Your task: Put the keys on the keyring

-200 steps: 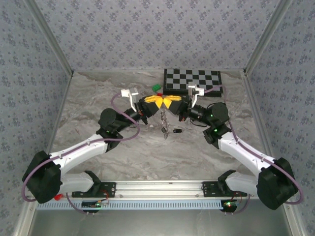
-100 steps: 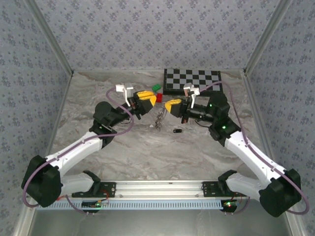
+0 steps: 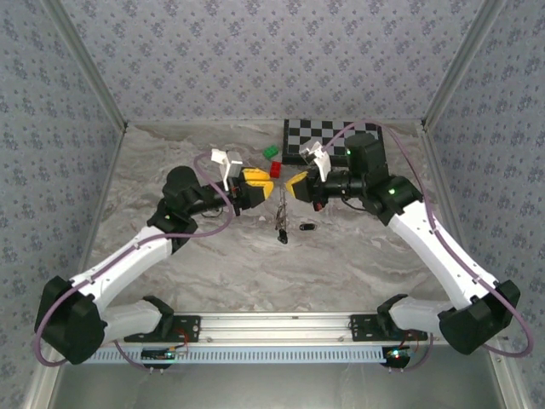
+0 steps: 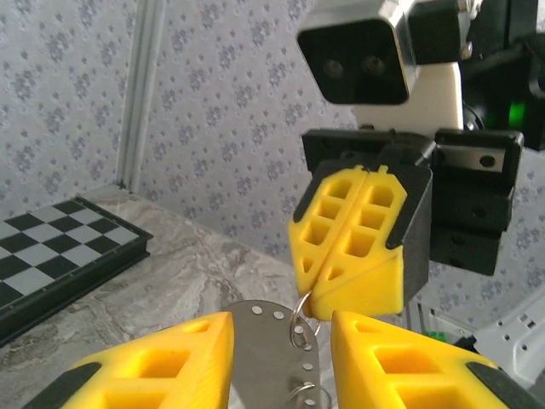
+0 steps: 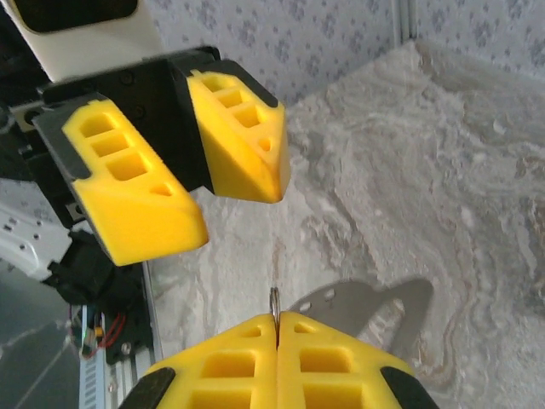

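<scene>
The right end effector (image 3: 291,186), its yellow pads pressed together, pinches the thin silvery wire keyring (image 5: 274,300) above the grey marbled table (image 3: 341,256). Small black-headed keys (image 3: 281,223) dangle beneath it. The left end effector (image 3: 264,182) stands spread just to its left.

**Top external:** mounted high behind the arm bases, looking down and forward over the marbled table (image 3: 213,264). The base rail (image 3: 281,325) lies at 6 o'clock and the chessboard (image 3: 334,136) at 1 o'clock, with the whole workspace seen from a distance.

**Left wrist:** close range, sighting along the left gripper (image 4: 281,362) at 6 o'clock and facing the right gripper (image 4: 319,285) at 1 o'clock.

**Right wrist:** close range, its own pads at 6 o'clock, facing the opposite gripper at 10 o'clock.

The wrist views face one another. All three views share the gap between the grippers, where the keyring (image 4: 300,317) hangs.
</scene>
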Robot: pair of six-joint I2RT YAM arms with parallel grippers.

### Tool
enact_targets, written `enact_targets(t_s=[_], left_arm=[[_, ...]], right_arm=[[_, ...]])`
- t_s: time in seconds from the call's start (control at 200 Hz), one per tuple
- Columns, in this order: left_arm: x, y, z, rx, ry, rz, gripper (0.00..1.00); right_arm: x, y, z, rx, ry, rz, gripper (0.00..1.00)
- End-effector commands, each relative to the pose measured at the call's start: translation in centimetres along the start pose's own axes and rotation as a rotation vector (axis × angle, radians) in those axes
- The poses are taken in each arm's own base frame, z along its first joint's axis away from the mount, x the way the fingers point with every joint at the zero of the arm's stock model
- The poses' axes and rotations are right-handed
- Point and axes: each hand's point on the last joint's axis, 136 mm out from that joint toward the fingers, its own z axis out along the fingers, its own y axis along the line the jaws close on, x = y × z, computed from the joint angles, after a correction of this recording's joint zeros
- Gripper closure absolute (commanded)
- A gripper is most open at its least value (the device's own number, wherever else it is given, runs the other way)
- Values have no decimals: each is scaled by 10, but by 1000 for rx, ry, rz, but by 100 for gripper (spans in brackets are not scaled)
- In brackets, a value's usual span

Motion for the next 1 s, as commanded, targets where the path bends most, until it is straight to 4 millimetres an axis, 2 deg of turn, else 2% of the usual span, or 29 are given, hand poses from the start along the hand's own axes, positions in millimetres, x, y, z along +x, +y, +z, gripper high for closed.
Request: enact_targets(t_s=[0.0, 0.24, 0.5, 0.705, 0.77, 0.93, 0.995], left_arm=[[-8, -11, 5, 75, 19, 48, 65], [-4, -10, 11, 97, 52, 37, 65], [10, -17, 20, 135, 127, 42, 66], [17, -15, 23, 132, 161, 36, 67], [19, -15, 24, 134, 170, 37, 68], [20, -17, 25, 143, 175, 38, 70], [20, -19, 26, 148, 174, 42, 73]], right_arm=[[1, 6, -4, -5, 52, -44, 100], [7, 10, 0, -12, 87, -61, 100], [3, 11, -1, -8, 70, -70, 100], [3, 12, -3, -2, 60, -70, 100], [-2, 13, -4, -6, 38, -85, 100], [-1, 13, -3, -9, 39, -82, 100], [-1, 15, -3, -16, 40, -82, 100]])
